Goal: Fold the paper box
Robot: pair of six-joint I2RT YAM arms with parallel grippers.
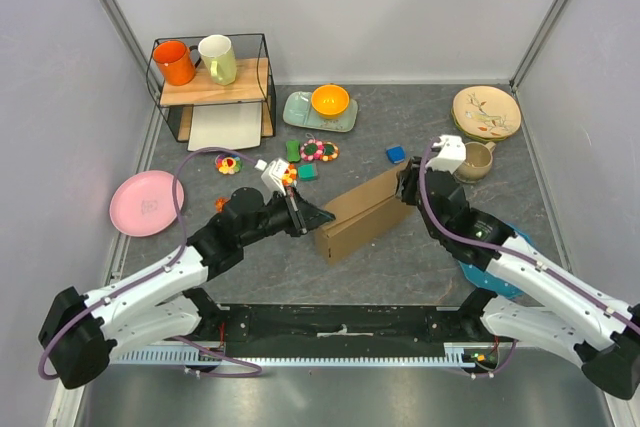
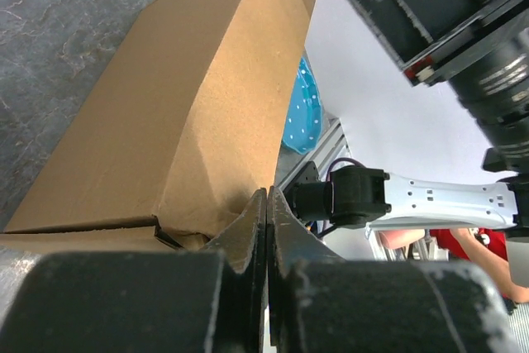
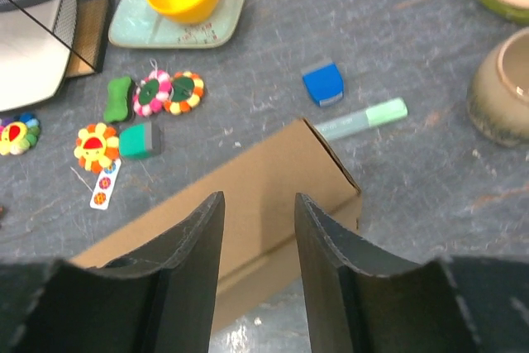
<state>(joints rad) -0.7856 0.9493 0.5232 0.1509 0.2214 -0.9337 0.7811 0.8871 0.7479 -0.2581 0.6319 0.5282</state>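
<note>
The paper box (image 1: 360,213) lies slantwise between the two arms. The left gripper (image 2: 267,197), fingers pressed together, sits at the box's left end. The right gripper (image 3: 259,200), fingers apart, hovers over its right end. Just beyond that end lie a green marker (image 3: 364,117) and a blue block (image 3: 323,85).

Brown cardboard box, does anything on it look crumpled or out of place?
Yes. The brown corrugated cardboard box has a smooth side panel next to the shut left gripper, but at that corner a flap edge gapes with a dark slit instead of lying flush.
</note>
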